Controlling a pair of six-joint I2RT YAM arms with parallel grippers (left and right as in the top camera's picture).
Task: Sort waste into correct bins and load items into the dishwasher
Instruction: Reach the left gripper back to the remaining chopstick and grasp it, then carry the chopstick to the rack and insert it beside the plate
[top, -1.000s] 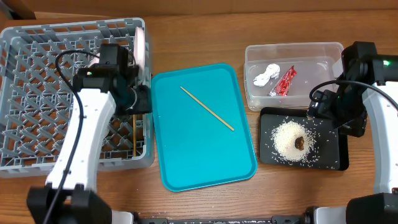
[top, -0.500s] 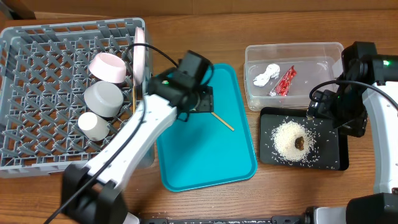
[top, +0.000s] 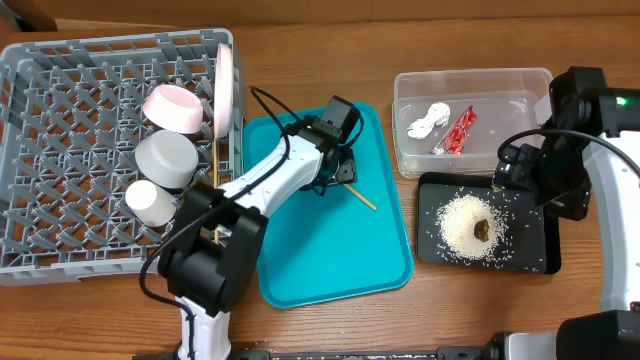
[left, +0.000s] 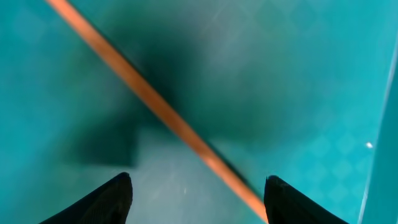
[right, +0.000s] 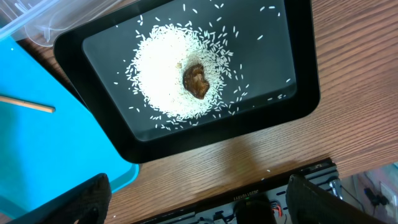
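Observation:
My left gripper is low over the teal tray, open, its fingers on either side of a wooden chopstick; only the chopstick's far end shows in the overhead view. A second chopstick lies in the grey dishwasher rack with the upright white plate, pinkish bowl, grey bowl and white cup. The clear tub holds the tissue and red wrapper. The black tray holds rice and the brown lump. My right gripper is open and empty above it.
The right arm stands over the black tray's right end. The table's front edge with a black rail lies just beyond the black tray. The teal tray's corner sits left of the black tray.
My left arm swung right from the rack to the teal tray and came down over the chopstick. The bowls and cup in the rack came into view. The right arm has not moved.

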